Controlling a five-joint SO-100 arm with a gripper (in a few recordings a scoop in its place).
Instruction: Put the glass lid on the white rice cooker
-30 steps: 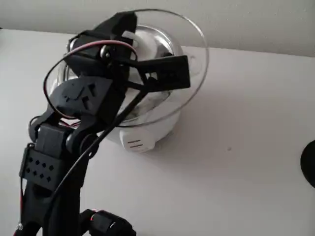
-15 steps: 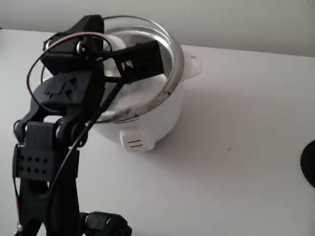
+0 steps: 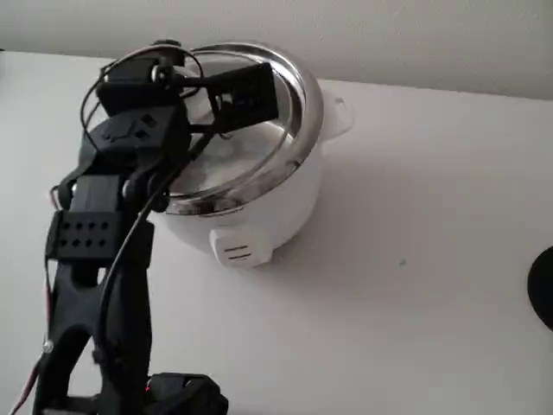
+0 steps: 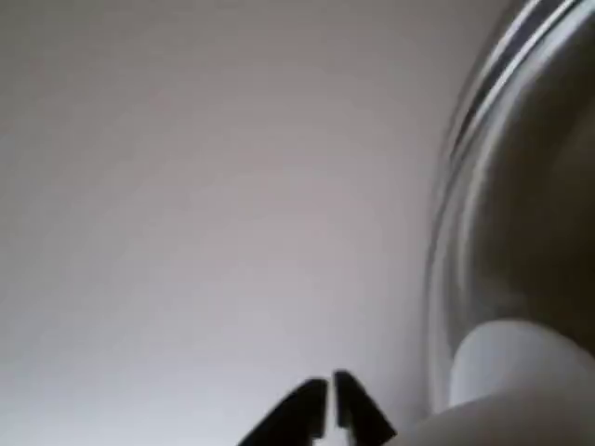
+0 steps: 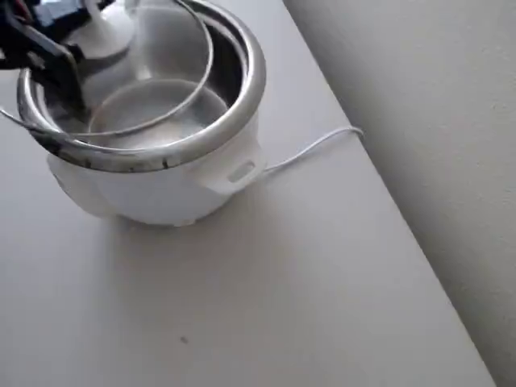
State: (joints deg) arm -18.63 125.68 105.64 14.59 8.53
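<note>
In the fixed view we see the black arm (image 3: 112,251) rising at the left, its gripper (image 3: 226,102) reaching over the white rice cooker (image 3: 251,216). The glass lid (image 3: 259,130) lies tilted across the cooker's wide steel rim; whether it is fully seated we cannot tell. The jaws appear to be at the lid's knob, yet we cannot tell if they pinch it. In the overhead view the lid's metal rim (image 5: 197,89) is off-centre over the pot opening, with the white knob (image 5: 105,36) near the gripper at the upper left. To the right, a white cable (image 5: 314,149) runs across the pale surface (image 5: 282,290).
</note>
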